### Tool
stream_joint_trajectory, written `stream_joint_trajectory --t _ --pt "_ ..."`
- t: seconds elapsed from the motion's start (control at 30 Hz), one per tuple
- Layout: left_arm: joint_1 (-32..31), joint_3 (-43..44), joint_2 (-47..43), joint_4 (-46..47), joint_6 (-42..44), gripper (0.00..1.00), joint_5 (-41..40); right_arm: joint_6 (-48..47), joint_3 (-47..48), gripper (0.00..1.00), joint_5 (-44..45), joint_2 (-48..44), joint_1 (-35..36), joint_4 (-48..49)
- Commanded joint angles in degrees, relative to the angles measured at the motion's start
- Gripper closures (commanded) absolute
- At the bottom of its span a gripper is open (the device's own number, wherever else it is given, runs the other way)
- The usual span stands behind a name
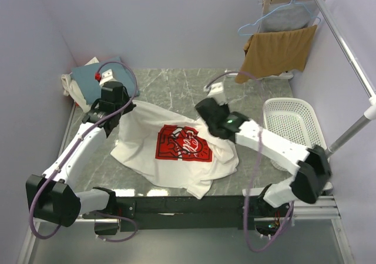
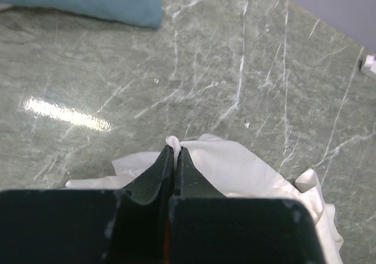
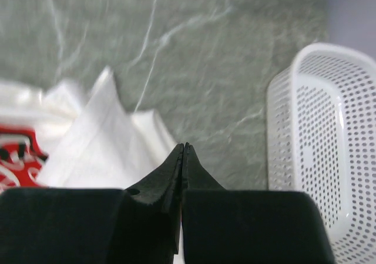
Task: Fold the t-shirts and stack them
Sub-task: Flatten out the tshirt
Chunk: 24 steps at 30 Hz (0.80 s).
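Note:
A white t-shirt point(image 1: 176, 164) with a red chest print point(image 1: 183, 143) lies spread and rumpled on the marble table point(image 1: 176, 84). My left gripper point(image 1: 128, 106) is shut on its back-left edge; in the left wrist view a nub of white cloth point(image 2: 171, 141) sticks out between the closed fingertips point(image 2: 174, 151). My right gripper point(image 1: 205, 108) is shut at the shirt's back-right edge; its jaws point(image 3: 184, 147) meet tight, with white cloth point(image 3: 100, 140) beside and under them. The shirt's top edge runs between the two grippers. A teal-blue shirt point(image 1: 88, 79) lies on an off-white one point(image 1: 69, 89) at the back left.
A white perforated basket point(image 1: 291, 123) stands at the right edge, close to my right arm, and shows in the right wrist view point(image 3: 329, 146). A rack at the back right holds a tan cloth point(image 1: 276, 49) and a grey garment on a blue hanger point(image 1: 282, 17). A metal pole point(image 1: 346, 46) slants along the right.

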Motion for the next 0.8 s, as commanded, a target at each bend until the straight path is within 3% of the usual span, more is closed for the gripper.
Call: stream_joint_trajectory --t 0.0,0.03,0.17,0.27,0.77 --pt "1.09 5.42 -3.66 -0.1 3.24 0.99 -1.83 -3.79 6.06 1.0 0.35 -8.85 -4.98 1.15" --pt "1.27 5.68 -3.92 -0.01 3.51 0.99 -1.56 -4.76 6.6 1.0 -1.23 -9.99 -5.42 1.06" --pt "1.36 4.81 -3.93 0.43 2.9 0.99 0.1 -5.56 9.24 0.5 -10.11 -7.55 -3.77 -4.37" --pt "1.45 3.14 -3.84 1.39 2.02 0.99 1.16 -5.73 6.0 0.42 -11.17 -5.0 0.44 -3.25" --pt "1.53 1.56 -3.66 2.36 1.84 0.99 2.39 -0.72 -0.43 0.42 -14.69 9.33 8.46 3.7"
